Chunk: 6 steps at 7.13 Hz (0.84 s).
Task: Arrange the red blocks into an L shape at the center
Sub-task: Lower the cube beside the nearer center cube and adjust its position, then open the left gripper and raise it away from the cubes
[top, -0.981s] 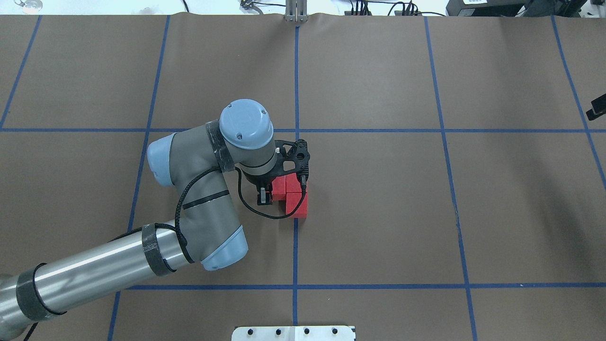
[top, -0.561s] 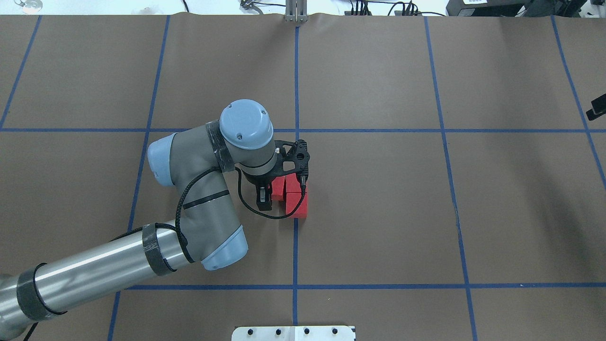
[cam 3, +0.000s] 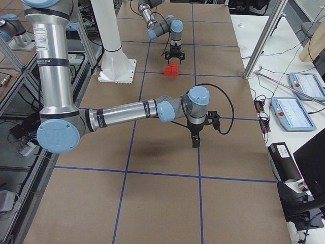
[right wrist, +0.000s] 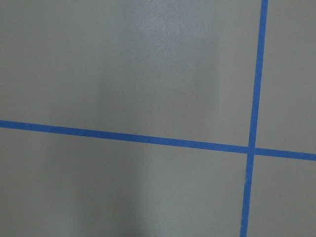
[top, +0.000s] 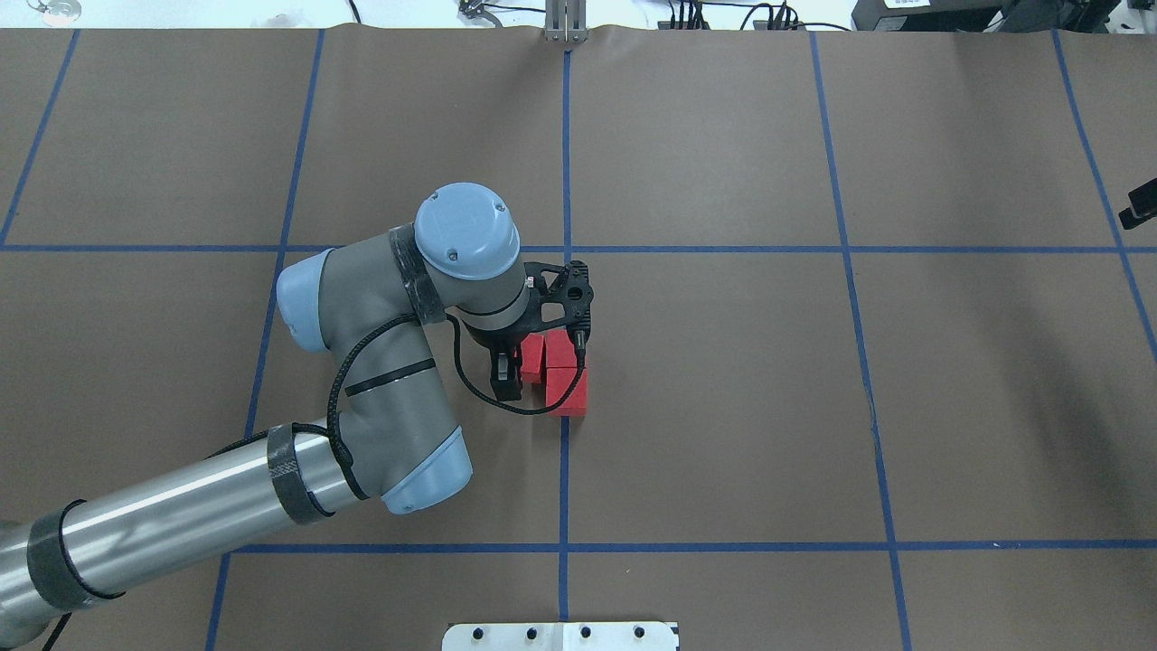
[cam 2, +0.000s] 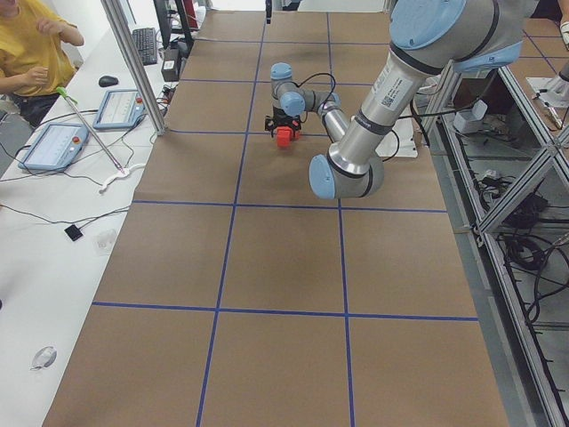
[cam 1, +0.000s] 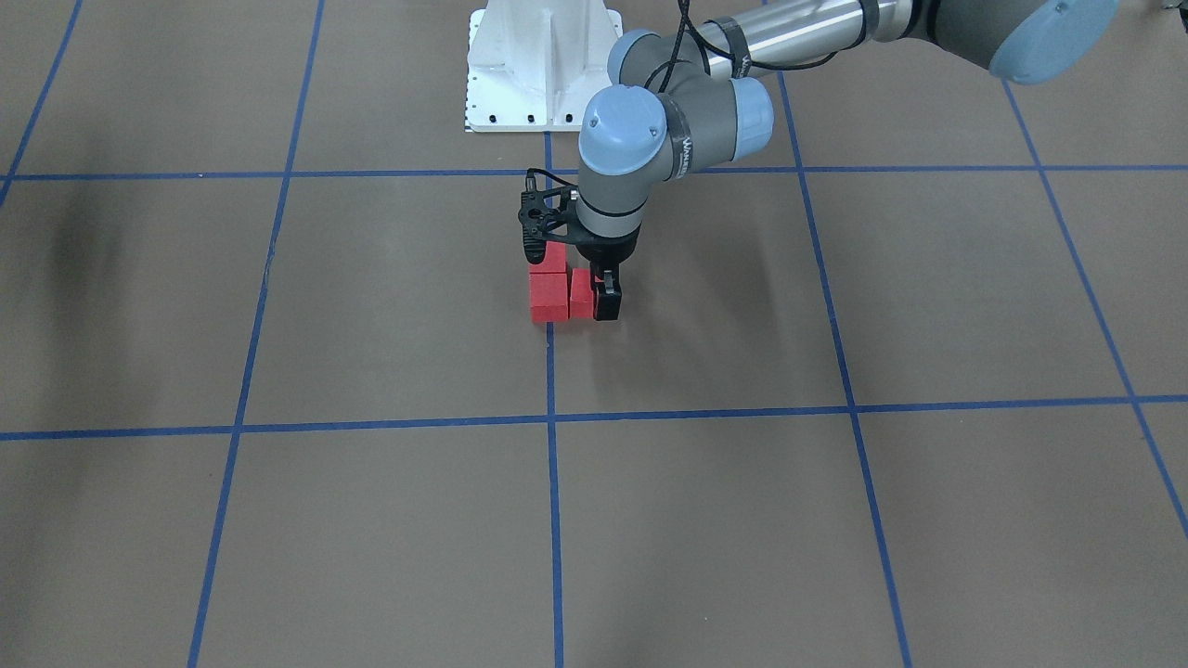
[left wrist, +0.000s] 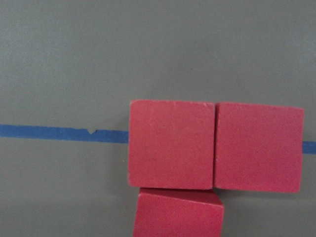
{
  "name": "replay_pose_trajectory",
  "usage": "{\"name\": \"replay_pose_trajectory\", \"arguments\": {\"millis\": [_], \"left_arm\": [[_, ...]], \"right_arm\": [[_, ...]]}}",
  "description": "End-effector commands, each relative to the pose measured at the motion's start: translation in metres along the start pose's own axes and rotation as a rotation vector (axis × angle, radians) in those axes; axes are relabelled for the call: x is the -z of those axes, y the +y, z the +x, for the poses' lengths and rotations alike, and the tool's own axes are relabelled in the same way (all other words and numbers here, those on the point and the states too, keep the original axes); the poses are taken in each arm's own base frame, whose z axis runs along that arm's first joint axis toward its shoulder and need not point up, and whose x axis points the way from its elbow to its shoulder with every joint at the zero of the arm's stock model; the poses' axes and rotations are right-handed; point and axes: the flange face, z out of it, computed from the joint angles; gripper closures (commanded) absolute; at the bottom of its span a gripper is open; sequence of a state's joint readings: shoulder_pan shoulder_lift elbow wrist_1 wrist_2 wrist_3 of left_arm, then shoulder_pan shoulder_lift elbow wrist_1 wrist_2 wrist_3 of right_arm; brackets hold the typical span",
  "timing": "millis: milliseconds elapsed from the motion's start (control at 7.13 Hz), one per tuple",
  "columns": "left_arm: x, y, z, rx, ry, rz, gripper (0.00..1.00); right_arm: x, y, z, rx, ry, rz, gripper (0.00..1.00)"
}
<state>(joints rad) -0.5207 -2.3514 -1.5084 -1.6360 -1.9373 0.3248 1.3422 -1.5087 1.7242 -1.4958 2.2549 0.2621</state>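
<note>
Three red blocks (top: 556,357) lie touching in an L on the vertical blue tape line at the center (top: 564,452). The left wrist view shows two side by side on the line (left wrist: 171,144) and the third (left wrist: 177,215) against one of them. The blocks also show in the front view (cam 1: 548,299). My left gripper (top: 506,372) hangs low beside the end block on its left side, open and empty. One of its fingers (cam 1: 608,301) stands next to that block. My right gripper (cam 3: 195,138) hovers over bare floor far to the right; I cannot tell whether it is open.
The white robot base plate (top: 560,636) sits at the near table edge. A side bench with tablets (cam 2: 53,142) and a person in yellow (cam 2: 27,44) lies beyond the far edge. Metal frame posts (cam 3: 264,46) stand there too.
My left wrist has risen slightly and its finger now stands a little apart from the end block. The blocks have not moved.
</note>
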Motion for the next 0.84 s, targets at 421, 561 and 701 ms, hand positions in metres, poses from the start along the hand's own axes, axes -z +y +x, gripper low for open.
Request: {"name": "replay_pose_trajectory", "arguments": {"millis": [421,561,701], "left_arm": [[0.099,0.085,-0.100,0.152,-0.151,-0.016,0.00],[0.114,0.144,-0.136,0.235,-0.173,-0.044,0.00],[0.128,0.205,-0.163,0.323,-0.158,-0.052,0.00]], "right_arm": [[0.004,0.016,0.027,-0.030,0.004,0.002,0.00],[0.009,0.028,0.046,-0.013,0.010,0.006,0.00],[0.017,0.037,0.068,0.009,0.017,0.011,0.00]]}}
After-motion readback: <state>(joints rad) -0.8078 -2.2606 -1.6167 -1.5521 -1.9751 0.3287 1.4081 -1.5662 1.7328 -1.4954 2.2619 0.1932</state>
